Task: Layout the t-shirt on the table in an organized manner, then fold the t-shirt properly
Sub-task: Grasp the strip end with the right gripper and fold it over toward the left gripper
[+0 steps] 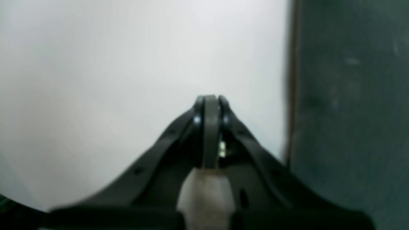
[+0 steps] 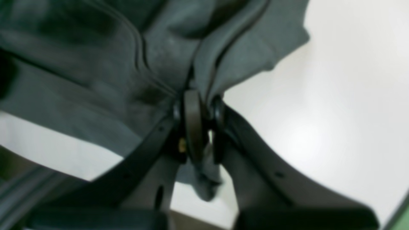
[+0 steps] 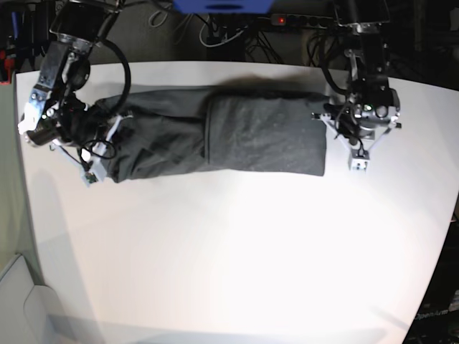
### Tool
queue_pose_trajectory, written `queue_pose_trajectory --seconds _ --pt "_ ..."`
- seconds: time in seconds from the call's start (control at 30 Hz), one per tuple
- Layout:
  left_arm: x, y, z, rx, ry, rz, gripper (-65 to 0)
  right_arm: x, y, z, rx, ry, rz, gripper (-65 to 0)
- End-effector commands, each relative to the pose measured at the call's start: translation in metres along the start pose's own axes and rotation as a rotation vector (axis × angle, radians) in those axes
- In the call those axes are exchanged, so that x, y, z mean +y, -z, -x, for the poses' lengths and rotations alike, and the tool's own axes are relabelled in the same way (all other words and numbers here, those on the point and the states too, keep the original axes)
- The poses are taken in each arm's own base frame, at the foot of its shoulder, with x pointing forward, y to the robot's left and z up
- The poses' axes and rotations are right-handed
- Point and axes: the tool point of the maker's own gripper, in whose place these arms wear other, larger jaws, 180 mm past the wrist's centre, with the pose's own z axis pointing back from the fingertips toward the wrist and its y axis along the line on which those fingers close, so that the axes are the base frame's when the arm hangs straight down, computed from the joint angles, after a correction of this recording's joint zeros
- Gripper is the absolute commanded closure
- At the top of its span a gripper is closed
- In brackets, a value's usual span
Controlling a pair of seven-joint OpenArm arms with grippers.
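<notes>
Base view first: the table, white and round-cornered, takes up nearly the whole picture, and most of its near half is bare. Taking the t-shirt as the landmark, it lies along the far part of the table as a long dark grey band running side to side. One end of it, toward the right of this view, is folded over into a smooth, neat-edged panel; the other end is rumpled and bunched

At the rumpled end sits the right gripper, low over the cloth, its arm reaching in from the far left corner. Just past the shirt's smooth end, apart from the cloth, is the left gripper, standing over bare white table

Right wrist view, blurred: the right gripper has its jaws clamped on a ridge of the t-shirt, with a small tuft of cloth poking out below them and folds fanning away above. White table shows beside the shirt

Left wrist view, also blurred: the left gripper has its jaws pressed together with no cloth between them, over plain table. A dark grey-green surface fills the strip along the right; it is the shirt's smooth end
</notes>
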Motion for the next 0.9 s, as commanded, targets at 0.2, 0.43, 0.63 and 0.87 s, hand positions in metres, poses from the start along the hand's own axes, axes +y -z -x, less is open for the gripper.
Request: queue_pose_trajectory --seconds 0.2,0.43,0.63,0.87 --pt "-0.006 0.000 -0.004 -0.012 -0.006 0.026 0.0 0.044 -0.037 -0.068 -0.272 -0.073 -0.132 0.0" --pt "-0.006 0.000 -0.004 -0.010 -0.008 0.025 0.0 0.115 -0.045 -0.098 -0.371 -0.164 -0.293 0.0" --pt "-0.006 0.000 0.000 -0.002 -0.008 0.025 0.0 0.177 -0.046 -0.111 -0.399 -0.228 -0.435 0.0" --pt "-0.005 0.000 0.003 0.007 -0.010 0.022 0.0 0.228 -0.050 -0.114 -0.392 -0.357 -0.541 0.0"
